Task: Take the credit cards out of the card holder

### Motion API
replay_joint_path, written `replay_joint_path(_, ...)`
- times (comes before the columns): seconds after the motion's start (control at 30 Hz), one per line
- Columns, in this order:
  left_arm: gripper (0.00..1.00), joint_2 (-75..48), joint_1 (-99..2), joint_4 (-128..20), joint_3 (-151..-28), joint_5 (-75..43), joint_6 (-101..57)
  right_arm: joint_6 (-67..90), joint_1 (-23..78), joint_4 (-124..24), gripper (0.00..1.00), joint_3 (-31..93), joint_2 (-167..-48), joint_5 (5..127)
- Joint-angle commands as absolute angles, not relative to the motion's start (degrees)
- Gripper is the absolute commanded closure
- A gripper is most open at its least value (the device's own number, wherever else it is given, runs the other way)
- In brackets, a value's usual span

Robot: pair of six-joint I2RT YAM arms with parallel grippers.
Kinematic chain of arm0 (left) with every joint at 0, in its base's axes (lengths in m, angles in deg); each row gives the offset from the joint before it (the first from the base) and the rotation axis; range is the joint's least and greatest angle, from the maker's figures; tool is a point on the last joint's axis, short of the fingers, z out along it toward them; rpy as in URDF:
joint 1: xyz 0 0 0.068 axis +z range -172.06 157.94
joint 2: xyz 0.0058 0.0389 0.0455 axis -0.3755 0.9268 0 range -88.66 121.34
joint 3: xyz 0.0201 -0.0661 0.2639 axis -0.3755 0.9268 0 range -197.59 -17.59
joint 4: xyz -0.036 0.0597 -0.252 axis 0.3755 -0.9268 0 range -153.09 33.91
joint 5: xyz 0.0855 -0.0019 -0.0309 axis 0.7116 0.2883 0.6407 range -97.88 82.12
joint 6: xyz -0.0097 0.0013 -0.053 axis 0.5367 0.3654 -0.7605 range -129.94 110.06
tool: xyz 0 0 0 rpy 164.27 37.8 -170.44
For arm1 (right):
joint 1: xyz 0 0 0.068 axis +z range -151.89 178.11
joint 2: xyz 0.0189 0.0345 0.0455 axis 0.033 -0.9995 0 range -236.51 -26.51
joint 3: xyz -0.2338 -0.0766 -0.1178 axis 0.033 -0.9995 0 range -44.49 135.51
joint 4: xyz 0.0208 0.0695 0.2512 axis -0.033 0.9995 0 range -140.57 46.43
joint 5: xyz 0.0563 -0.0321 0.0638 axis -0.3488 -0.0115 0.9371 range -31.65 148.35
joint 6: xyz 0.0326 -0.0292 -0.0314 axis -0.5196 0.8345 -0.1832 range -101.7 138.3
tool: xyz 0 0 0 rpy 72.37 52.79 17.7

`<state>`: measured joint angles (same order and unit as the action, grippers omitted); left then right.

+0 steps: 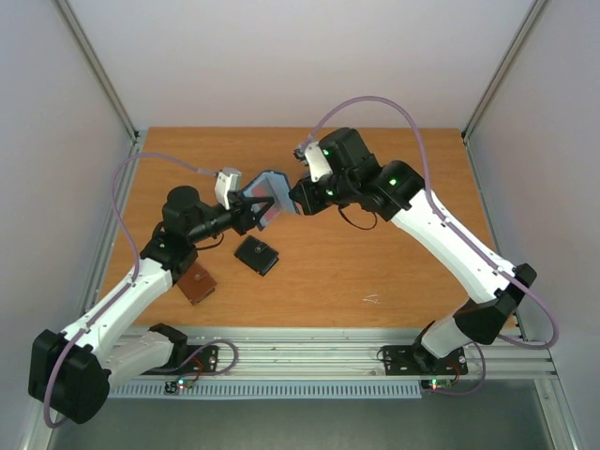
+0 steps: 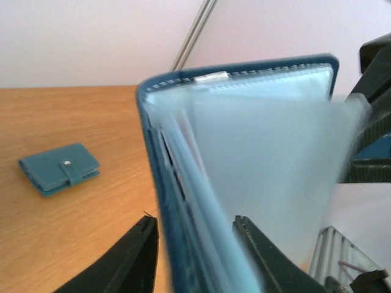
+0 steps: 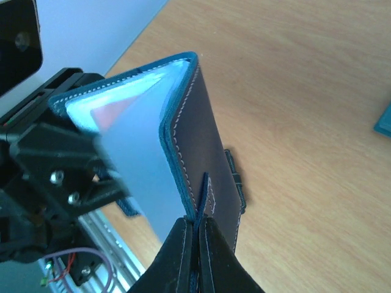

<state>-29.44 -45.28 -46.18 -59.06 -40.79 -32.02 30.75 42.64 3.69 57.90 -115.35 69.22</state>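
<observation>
Nearest the arm bases, a brown flat piece (image 1: 196, 282) is lying on the table (image 1: 394, 253), partly beneath the left arm. A black wallet (image 1: 256, 254) is lying a little farther on, to its right. Beyond them the card holder (image 1: 269, 195) is hanging clear of the wood between the two grippers, standing on edge and splayed open. The right gripper (image 3: 195, 223) is pinching the navy cover's thin edge, and the holder's long axis is running straight away from its fingers. The open side is facing the left gripper (image 2: 194, 223), whose fingers are straddling the cover and clear pockets; whether they are pressing is unclear. A red card (image 3: 115, 110) is showing through one pocket. A teal wallet (image 2: 59, 168) is lying on the wood farther off.
</observation>
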Motion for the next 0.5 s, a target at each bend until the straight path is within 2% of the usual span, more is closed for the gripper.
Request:
replay_joint_path(0.0, 0.77, -30.7, -45.3, -42.1, -58.2, -43.5, -32.2, 32.1, 38.0, -2.1, 0.99, 53.1, -109.1, 79.7)
replay_joint_path(0.1, 0.95, -31.2, -45.3, -42.0, -58.1, -44.5, -32.2, 32.5, 35.3, -3.7, 0.99, 49.8, -107.0, 84.7)
replay_joint_path(0.17, 1.0, -31.3, -45.3, -43.1, -58.3, -43.3, -32.1, 33.9, 35.0, -3.3, 0.97, 48.7, -106.9, 86.5)
replay_joint_path(0.2, 1.0, -31.2, -45.3, -44.3, -58.6, -42.9, -31.8, 34.5, 35.0, -3.1, 0.93, 48.4, -107.2, 87.3)
replay_joint_path(0.27, 1.0, -31.1, -45.4, -46.4, -59.2, -42.6, -30.5, 35.0, 35.1, -2.7, 0.78, 47.7, -107.9, 89.0)
replay_joint_path(0.37, 1.0, -31.2, -45.4, -48.6, -59.8, -42.0, -28.5, 35.7, 36.1, -3.6, 0.49, 46.9, -108.7, 89.3)
replay_joint_path(0.43, 1.0, -31.3, -45.4, -49.4, -60.0, -41.7, -27.8, 36.5, 37.9, -5.5, 0.22, 46.3, -108.9, 87.4)
replay_joint_path(0.47, 1.0, -31.3, -45.4, -49.7, -60.2, -41.4, -27.7, 37.1, 39.4, -6.2, 0.13, 46.5, -109.2, 86.5)
